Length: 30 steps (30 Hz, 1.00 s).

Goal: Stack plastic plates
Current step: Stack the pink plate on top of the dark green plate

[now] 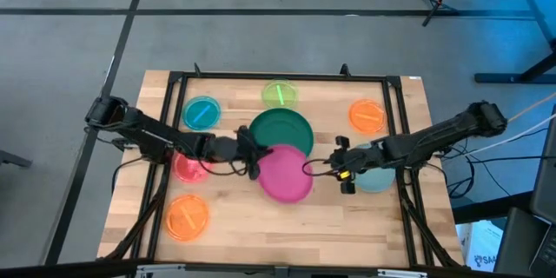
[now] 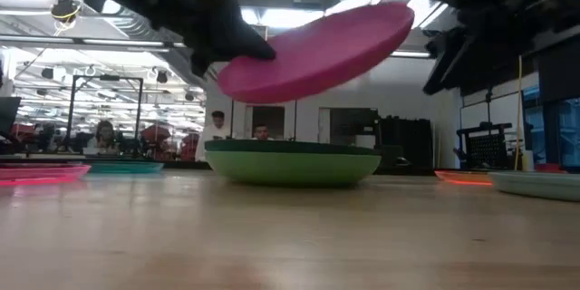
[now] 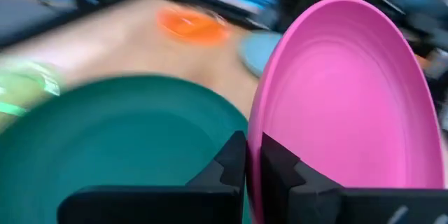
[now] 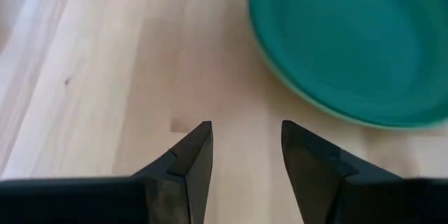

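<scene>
My left gripper (image 1: 254, 153) is shut on a magenta plate (image 1: 288, 174), which is held in the air just near of the green stack. That stack is a dark green plate (image 1: 280, 129) resting in a light green plate (image 2: 290, 168) at the table's middle. My right gripper (image 1: 339, 167) is open and empty, right of the magenta plate. Its fingers (image 4: 199, 157) are over bare wood. A grey-teal plate (image 1: 379, 180) lies under the right arm. My left gripper pinches the magenta plate's rim (image 3: 253, 147) at the plate's left side, one finger on the inner face and one on the outer. The fingers come about level from the table's left. The plate (image 2: 317, 50) is lifted clear and tilted, its free right edge higher.
Small translucent plates lie around the stack: blue (image 1: 201, 113), lime (image 1: 280, 94) and orange (image 1: 367, 115) toward the far side, red (image 1: 186, 168) under the left arm, orange (image 1: 187, 217) at the near left. A black frame (image 1: 174, 87) borders the table. People show in the room behind.
</scene>
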Each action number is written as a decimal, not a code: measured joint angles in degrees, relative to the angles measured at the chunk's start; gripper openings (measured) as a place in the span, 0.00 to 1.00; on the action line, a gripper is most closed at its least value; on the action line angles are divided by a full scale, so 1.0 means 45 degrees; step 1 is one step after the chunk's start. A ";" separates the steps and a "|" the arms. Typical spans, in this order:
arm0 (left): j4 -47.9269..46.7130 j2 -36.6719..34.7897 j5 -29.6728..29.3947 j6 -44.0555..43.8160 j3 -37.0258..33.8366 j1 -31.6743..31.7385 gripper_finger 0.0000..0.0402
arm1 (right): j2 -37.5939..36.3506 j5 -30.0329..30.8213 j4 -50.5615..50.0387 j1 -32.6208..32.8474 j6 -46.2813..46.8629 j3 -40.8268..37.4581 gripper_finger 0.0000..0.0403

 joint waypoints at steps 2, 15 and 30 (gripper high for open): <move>0.0222 0.0000 -0.0335 0.0372 0.0000 0.0512 0.03 | -0.0667 0.0465 -0.0666 -0.0001 -0.0004 0.0000 0.40; -0.0753 0.0112 -0.0327 0.0907 0.0005 0.3039 0.03 | -0.2291 0.2106 -0.2425 -0.0010 0.0386 -0.0004 0.40; -0.1092 0.1452 -0.0290 0.0524 0.0024 0.3235 0.03 | -0.2261 0.2104 -0.2177 -0.0010 0.1386 -0.1264 0.40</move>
